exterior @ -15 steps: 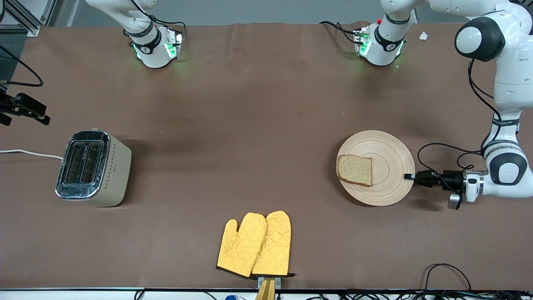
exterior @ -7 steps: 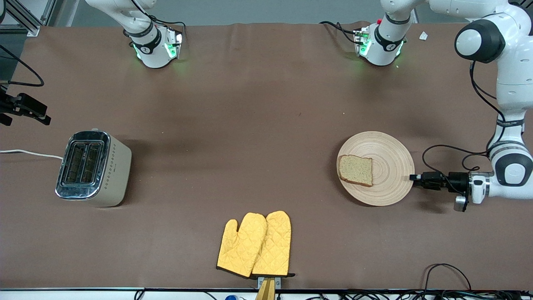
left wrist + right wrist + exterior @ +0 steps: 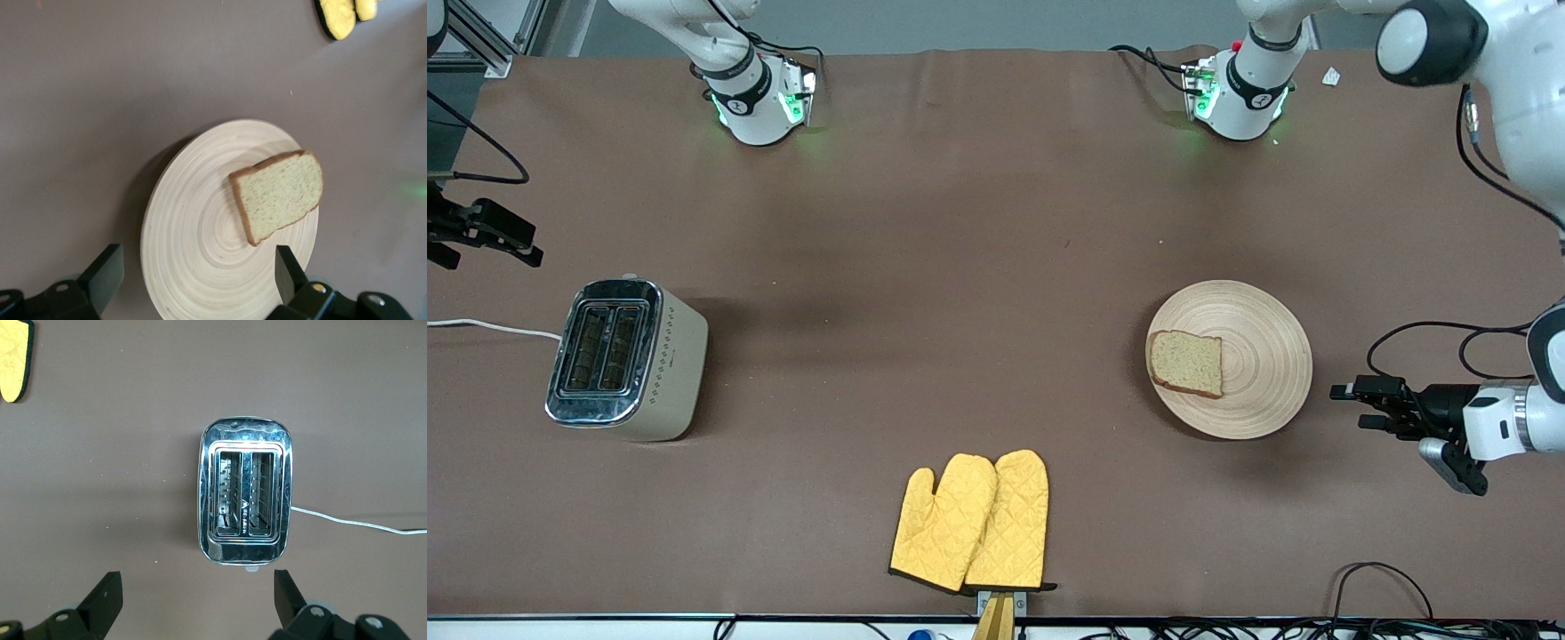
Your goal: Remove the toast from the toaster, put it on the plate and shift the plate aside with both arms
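Note:
The toast (image 3: 1185,362) lies on the round wooden plate (image 3: 1263,356), on the part of it toward the right arm's end of the table. Both also show in the left wrist view, the toast (image 3: 279,195) on the plate (image 3: 200,247). My left gripper (image 3: 1356,406) is open and empty, raised well above the table beside the plate on the side toward the left arm's end of the table, a short gap from its rim. In its wrist view the left gripper (image 3: 197,273) frames the plate's near rim. My right gripper (image 3: 520,244) hangs open and empty by the toaster (image 3: 627,360); in its wrist view the right gripper (image 3: 197,593) looks down on the toaster (image 3: 245,490).
The toaster's slots are empty and its white cord (image 3: 489,327) runs off the table edge. A pair of yellow oven mitts (image 3: 969,524) lies near the table's front edge. Black cables (image 3: 1432,342) trail from the left wrist.
My left gripper has drawn back from the plate's rim toward the left arm's end of the table and its fingers have spread. Plate and toast have not moved.

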Robot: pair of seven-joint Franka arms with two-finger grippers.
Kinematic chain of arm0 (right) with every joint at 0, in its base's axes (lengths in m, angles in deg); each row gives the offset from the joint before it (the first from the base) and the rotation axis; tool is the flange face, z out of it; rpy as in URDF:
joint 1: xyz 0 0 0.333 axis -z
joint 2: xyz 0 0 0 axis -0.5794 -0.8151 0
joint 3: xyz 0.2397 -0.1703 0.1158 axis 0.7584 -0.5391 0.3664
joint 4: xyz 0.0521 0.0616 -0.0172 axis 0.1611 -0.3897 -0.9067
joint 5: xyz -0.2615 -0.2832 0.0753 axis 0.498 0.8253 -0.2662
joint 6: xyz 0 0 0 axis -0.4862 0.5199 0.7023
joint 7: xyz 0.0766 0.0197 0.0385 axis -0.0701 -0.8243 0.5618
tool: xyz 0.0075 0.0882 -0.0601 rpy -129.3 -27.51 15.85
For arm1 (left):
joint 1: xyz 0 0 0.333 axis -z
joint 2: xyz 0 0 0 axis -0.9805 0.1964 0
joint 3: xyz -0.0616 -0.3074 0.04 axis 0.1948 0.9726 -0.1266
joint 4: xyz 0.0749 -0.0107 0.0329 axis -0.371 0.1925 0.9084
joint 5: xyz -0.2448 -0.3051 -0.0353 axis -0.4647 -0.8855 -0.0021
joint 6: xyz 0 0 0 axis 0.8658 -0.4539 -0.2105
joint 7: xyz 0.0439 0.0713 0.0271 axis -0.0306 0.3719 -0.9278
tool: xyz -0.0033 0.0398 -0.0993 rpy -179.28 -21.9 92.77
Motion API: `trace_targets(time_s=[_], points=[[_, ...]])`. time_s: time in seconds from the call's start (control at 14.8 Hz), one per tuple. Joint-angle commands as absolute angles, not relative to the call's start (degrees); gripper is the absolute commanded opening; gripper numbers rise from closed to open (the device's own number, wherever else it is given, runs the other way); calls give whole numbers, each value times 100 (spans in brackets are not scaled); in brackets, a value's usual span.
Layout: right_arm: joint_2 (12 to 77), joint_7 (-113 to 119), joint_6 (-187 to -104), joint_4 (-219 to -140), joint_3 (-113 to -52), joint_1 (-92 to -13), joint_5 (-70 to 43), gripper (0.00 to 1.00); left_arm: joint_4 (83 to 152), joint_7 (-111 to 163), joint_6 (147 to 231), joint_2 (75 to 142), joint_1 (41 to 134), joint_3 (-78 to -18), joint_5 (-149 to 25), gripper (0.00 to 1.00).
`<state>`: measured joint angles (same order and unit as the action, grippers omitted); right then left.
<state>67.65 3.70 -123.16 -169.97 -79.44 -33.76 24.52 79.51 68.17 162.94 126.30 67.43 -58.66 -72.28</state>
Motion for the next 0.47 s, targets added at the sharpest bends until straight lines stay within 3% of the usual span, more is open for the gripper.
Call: trace_targets(time_s=[0.0,0.41], points=[[6815,341,-12322,-17043,-7985,-3409,2428,100,8216,5773,16421,11799,7434,-5999,-6459,100],[6807,341,-12331,-17043,-7976,-3417,2428,100,8321,3300,15710,10096,8499,-5938,-5298,100]])
